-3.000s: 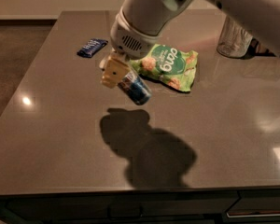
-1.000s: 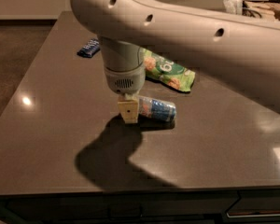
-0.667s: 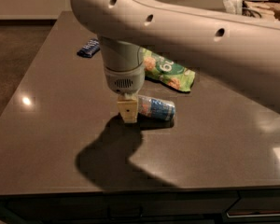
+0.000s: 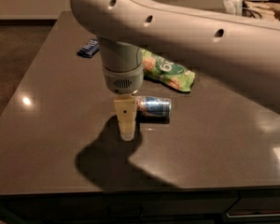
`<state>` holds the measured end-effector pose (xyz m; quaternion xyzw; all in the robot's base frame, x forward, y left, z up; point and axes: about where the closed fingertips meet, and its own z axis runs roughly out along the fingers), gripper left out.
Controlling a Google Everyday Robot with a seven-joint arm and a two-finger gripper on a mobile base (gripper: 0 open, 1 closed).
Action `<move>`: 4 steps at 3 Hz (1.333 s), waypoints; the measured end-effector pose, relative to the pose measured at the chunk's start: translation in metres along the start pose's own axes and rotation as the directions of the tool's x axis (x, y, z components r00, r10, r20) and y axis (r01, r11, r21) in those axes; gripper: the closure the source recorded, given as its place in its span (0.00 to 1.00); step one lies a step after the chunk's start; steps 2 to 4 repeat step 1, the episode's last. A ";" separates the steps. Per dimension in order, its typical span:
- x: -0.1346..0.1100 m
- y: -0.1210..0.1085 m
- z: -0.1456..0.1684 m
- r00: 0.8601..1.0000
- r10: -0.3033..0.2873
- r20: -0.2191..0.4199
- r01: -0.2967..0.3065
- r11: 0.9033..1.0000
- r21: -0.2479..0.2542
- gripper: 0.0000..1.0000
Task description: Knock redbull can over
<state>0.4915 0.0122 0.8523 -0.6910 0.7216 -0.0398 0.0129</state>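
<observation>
The redbull can (image 4: 153,107), blue and silver, lies on its side on the dark table (image 4: 214,139) near the middle. My gripper (image 4: 126,125) hangs straight down from the big pale arm, its cream fingers (image 4: 125,116) just left of the can's end, close to or touching it, with the tips near the tabletop.
A green chip bag (image 4: 170,73) lies just behind the can. A flat dark blue snack bar wrapper (image 4: 88,48) lies at the back left. Clutter (image 4: 256,8) sits at the far right corner. The table's front edge runs along the bottom.
Three seconds ago the can was tilted in the gripper above the table; now it lies on its side. Over the last second the arm and can have barely moved.
</observation>
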 end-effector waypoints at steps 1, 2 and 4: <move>0.000 0.000 0.000 1.000 0.000 0.000 0.000 1.000 0.000 0.00; 0.000 0.000 0.000 1.000 0.000 0.000 0.000 1.000 0.000 0.00; 0.000 0.000 0.000 1.000 0.000 0.000 0.000 1.000 0.000 0.00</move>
